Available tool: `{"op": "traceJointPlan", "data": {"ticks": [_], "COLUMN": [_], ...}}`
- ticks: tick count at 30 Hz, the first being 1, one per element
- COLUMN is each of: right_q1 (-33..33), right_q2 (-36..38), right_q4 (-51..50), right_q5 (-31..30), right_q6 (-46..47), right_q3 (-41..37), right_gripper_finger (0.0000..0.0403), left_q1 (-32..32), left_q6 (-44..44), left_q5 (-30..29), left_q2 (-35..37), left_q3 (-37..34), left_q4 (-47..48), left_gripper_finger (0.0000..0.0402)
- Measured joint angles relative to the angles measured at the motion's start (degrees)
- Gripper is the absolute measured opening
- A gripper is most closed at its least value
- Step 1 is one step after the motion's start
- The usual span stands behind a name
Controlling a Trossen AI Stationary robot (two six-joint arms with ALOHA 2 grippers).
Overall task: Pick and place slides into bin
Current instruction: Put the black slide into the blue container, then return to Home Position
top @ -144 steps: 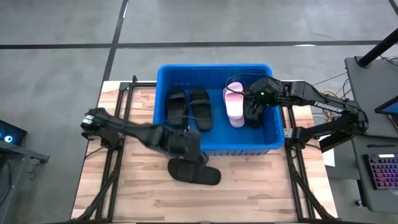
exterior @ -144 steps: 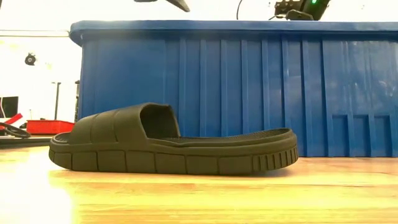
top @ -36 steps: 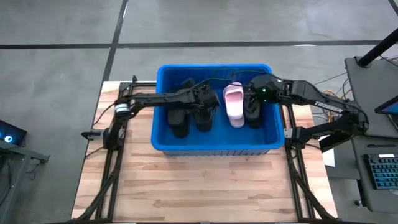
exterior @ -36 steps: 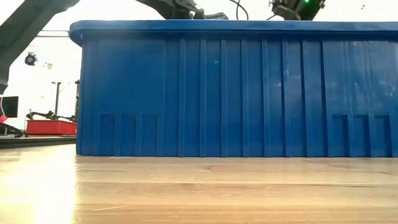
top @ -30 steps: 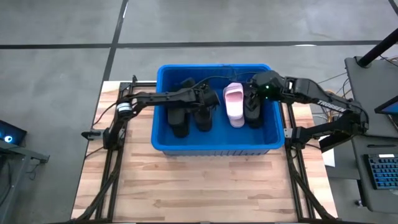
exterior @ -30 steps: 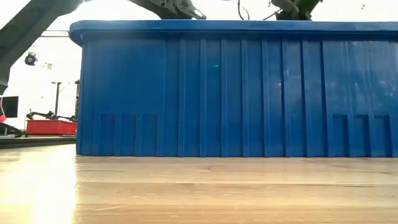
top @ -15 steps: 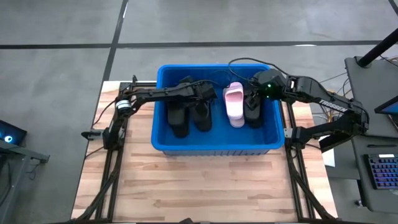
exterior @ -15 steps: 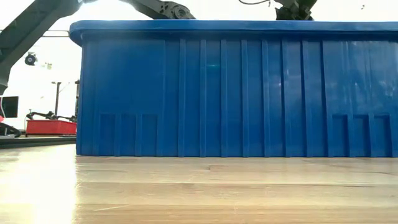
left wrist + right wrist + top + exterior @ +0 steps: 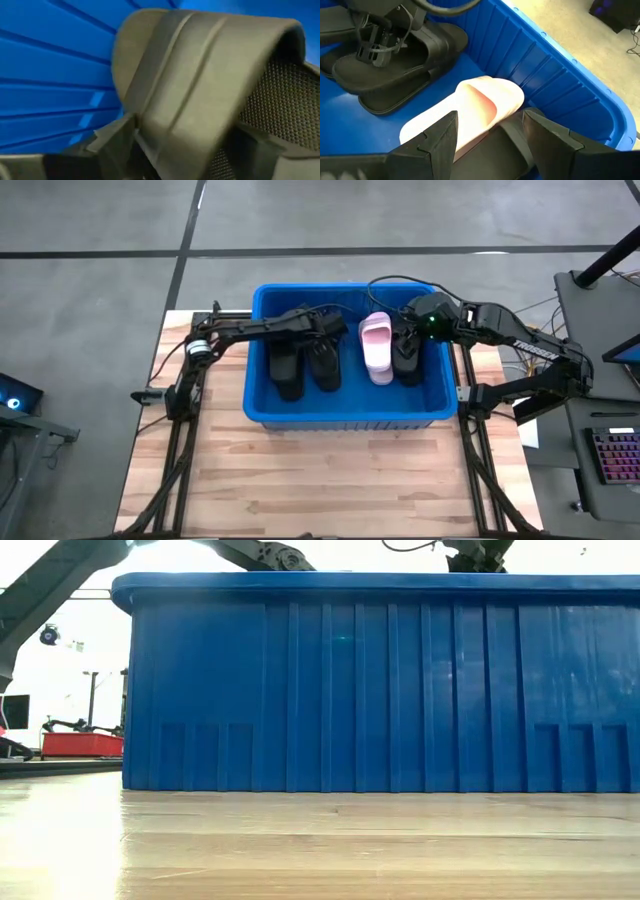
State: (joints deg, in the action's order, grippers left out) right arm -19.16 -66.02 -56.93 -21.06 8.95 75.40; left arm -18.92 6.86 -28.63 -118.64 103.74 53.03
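Observation:
The blue bin stands on the wooden table; the low view shows its near wall. Inside lie black slides at the left, a pale pink slide and another black slide at the right. My left gripper is open over the left black slides. Its fingers stand on either side of a black slide's strap, beside the bin's wall. My right gripper is open and empty, just above the pink slide and the black slide beside it. My left gripper has its two fingers on either side of the black slide's strap, which fills the gap between them. I cannot tell whether the fingers touch the strap.
The bin's ribbed walls stand close around both grippers. Bare wooden table lies in front of the bin. A desk with a keyboard stands past the table's right edge.
My left gripper has moved from over the table in front of the bin into the bin, over the left black slides. My right gripper has risen a little. The black slide that lay on the table is now in the bin among the left black slides.

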Motion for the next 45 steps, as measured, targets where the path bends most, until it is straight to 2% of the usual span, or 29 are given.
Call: {"op": "traceJointPlan", "data": {"ticks": [4, 9, 14, 17, 21, 24, 27, 29, 31, 35, 37, 41, 45], "right_q1": [0.0, 0.0, 0.0, 0.0, 0.0, 0.0, 0.0, 0.0, 0.0, 0.0, 0.0, 0.3, 2.2], "right_q2": [0.0, 0.0, 0.0, 0.0, 0.0, 0.0, 0.0, 0.0, 0.0, 0.0, 0.0, 0.0, 0.0], "right_q4": [0.0, -0.1, -0.1, -0.1, -0.1, -0.1, 0.0, 0.0, 0.1, 0.6, 0.6, 0.8, 3.4], "right_q5": [0.0, 0.0, 0.0, 0.0, 0.0, 0.0, 0.0, 0.0, 0.0, 0.0, 0.0, 0.1, 0.3], "right_q6": [-0.7, -2.0, -2.7, -3.1, -3.2, -3.2, -3.2, -3.0, -3.2, -2.3, -1.6, -1.5, -1.3], "right_q3": [0.0, 0.0, 0.0, 0.0, -0.1, -0.1, -0.1, -0.1, -0.1, -0.1, -0.1, -0.2, -0.3], "right_gripper_finger": [0.0215, 0.0215, 0.0215, 0.0215, 0.0215, 0.0215, 0.0215, 0.0215, 0.0215, 0.0215, 0.0215, 0.0215, 0.0215], "left_q1": [-0.1, 0.6, 1.0, 1.4, 2.9, 4.7, 7.5, 9.3, 10.9, 13.7, 15.3, 19.3, 21.7], "left_q6": [-1.4, -1.5, -1.5, -1.5, -1.7, -3.7, -4.3, -6.4, -9.1, -10.6, -10.9, -10.5, -10.1], "left_q5": [6.3, 8.8, 9.8, 10.8, 17.5, 23.0, 23.4, 23.2, 23.1, 22.2, 22.2, 23.0, 22.1], "left_q2": [1.3, 3.4, 7.5, 10.6, 16.7, 21.7, 26.3, 29.4, 32.3, 37.5, 39.9, 47.0, 56.7], "left_q3": [0.6, 3.1, 4.5, 4.9, 4.5, 3.6, 1.8, 1.2, 1.2, -0.1, -2.7, -13.0, -27.4], "left_q4": [1.2, 3.9, 3.9, 3.1, -5.5, -17.9, -33.4, -40.0, -40.6, -32.9, -32.0, -37.9, -44.3], "left_gripper_finger": [0.0307, 0.0337, 0.0342, 0.0332, 0.0288, 0.0230, 0.0163, 0.0124, 0.0089, 0.0031, 0.0009, 0.0005, 0.0004]}}
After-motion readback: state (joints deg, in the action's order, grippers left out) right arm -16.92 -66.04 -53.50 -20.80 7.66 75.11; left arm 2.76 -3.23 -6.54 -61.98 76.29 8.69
